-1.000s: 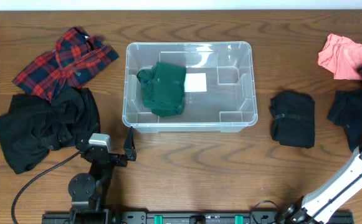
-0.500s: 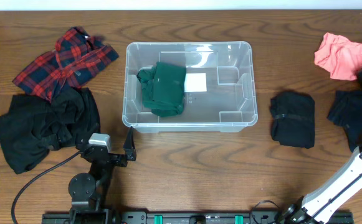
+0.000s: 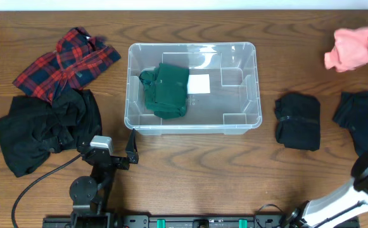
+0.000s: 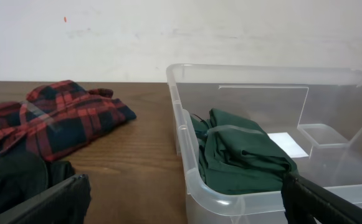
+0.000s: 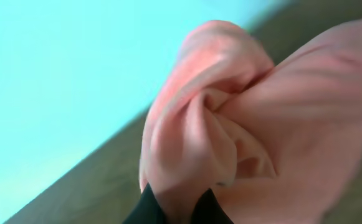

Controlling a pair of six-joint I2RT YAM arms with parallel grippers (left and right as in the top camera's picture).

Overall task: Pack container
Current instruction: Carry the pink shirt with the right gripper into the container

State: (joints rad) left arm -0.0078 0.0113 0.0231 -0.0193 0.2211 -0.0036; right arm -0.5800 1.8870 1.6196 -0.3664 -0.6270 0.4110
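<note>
Far right of container: pink cloth now lifted off desk, right hand clamped on it. Container unmoved, green garment inside. Left hand at container's near-left corner, wide. Transfer likely next.

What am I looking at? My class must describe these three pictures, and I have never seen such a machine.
Two robot arms work at a wooden table. One picture looks down from above; the other two come from cameras on the arms' wrists. On the table stands a clear container holding a folded green garment. Left of it lie a red plaid shirt and a black clothing heap; right of it, a black folded garment and a dark blue garment. The left pincer, open, sits near the container's front corner. The right pincer, at the far right edge, grips a pink cloth.
</note>
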